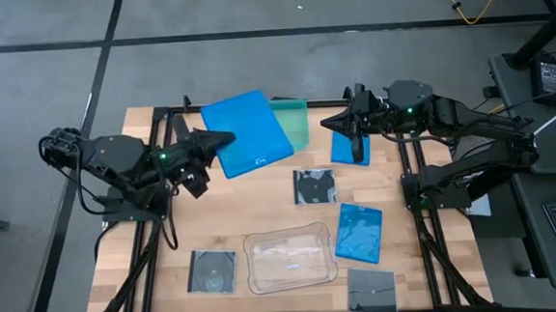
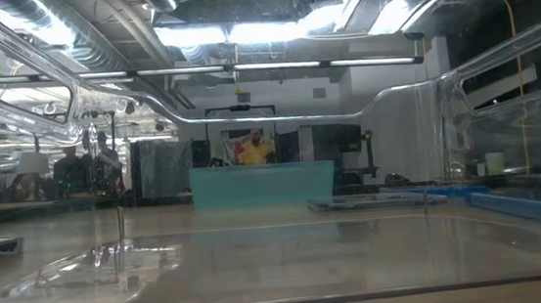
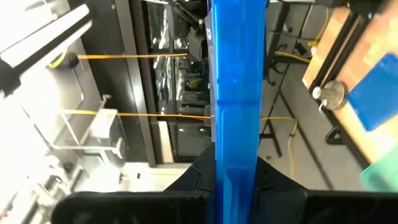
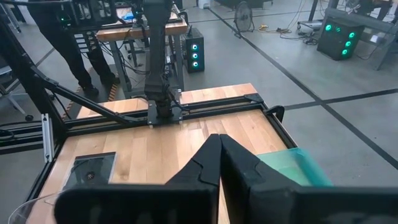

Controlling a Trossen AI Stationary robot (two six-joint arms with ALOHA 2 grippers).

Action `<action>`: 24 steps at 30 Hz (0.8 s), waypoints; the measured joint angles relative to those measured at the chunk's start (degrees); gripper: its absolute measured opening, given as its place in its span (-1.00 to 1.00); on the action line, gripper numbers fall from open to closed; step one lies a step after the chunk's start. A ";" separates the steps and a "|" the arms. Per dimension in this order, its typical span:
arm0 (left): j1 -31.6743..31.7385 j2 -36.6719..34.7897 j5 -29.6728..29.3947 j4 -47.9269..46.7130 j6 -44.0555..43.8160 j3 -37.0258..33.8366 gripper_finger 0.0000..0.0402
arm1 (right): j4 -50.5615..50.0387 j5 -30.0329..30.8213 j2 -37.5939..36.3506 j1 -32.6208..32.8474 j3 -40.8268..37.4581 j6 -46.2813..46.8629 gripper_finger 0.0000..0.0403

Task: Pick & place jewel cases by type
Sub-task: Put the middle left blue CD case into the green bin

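Left pincer [image 1: 221, 139] clamped on a large blue jewel case [image 1: 247, 131], lifted over the counter's [image 1: 262, 210] far side beside the teal tray [image 1: 295, 122]. Right pincer [image 1: 331, 124] closed, empty, above another blue case [image 1: 350, 149]. No legible writing.

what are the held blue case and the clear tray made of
Blue case: looks like smooth, translucent plastic; even colour, thin rigid slab in the left claw. Clear tray: probably glossy transparent plastic; the wood table shows through it, and its rounded rim catches light.
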 joint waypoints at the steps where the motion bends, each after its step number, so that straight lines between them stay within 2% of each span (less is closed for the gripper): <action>1: 0.00 0.00 0.00 0.00 -1.85 0.00 -0.94 | 0.00 0.00 0.00 0.00 0.00 0.00 -0.95; 8: 1.07 0.00 0.04 0.00 -17.18 0.00 -0.94 | 0.00 0.00 0.00 0.00 0.00 -0.21 -0.96; 17: 4.99 -0.02 0.84 0.00 -44.24 0.00 -0.94 | -0.03 0.02 0.00 0.00 0.00 -2.13 -0.94; 24: 8.58 -0.31 6.59 -0.06 -64.14 -0.02 -0.94 | -0.77 0.02 0.00 0.00 0.00 -4.06 -0.96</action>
